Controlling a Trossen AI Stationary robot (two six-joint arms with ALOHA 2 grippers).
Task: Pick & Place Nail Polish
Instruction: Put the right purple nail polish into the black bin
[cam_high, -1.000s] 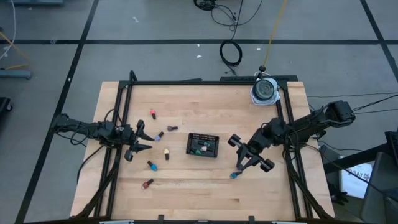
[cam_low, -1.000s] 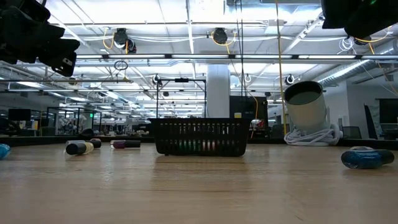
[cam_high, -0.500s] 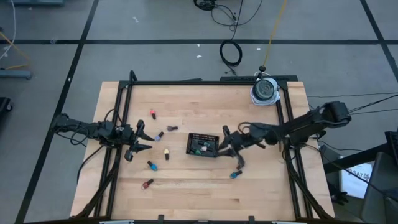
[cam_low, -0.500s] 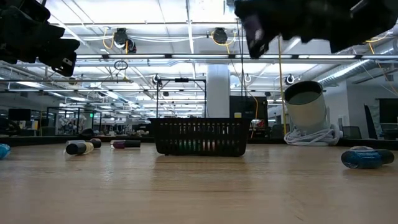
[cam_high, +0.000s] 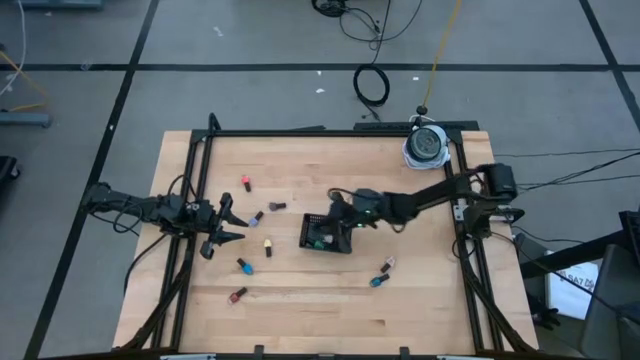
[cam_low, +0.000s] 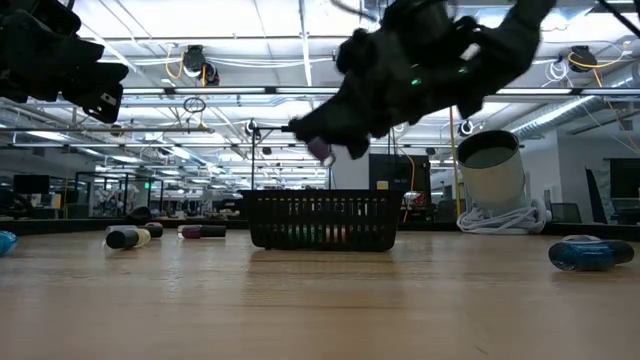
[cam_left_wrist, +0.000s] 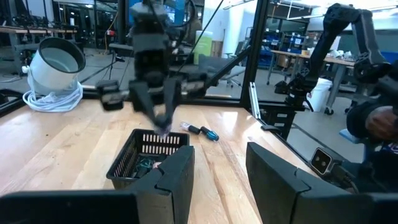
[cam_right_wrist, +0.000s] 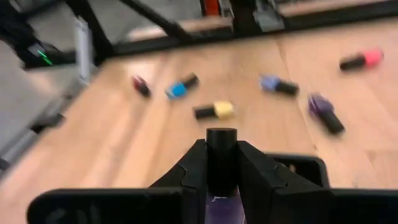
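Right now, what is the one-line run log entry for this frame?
right end effector: shut on purple nail polish bottle, above black mesh tray | left end effector: open, empty, waiting at table's left | loose bottles on table

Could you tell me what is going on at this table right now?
The right gripper is shut on a purple nail polish bottle and holds it above the black mesh tray, which already contains a few bottles. The left gripper waits open at the table's left side. Several more bottles lie loose on the wood, including a blue bottle right of the tray.
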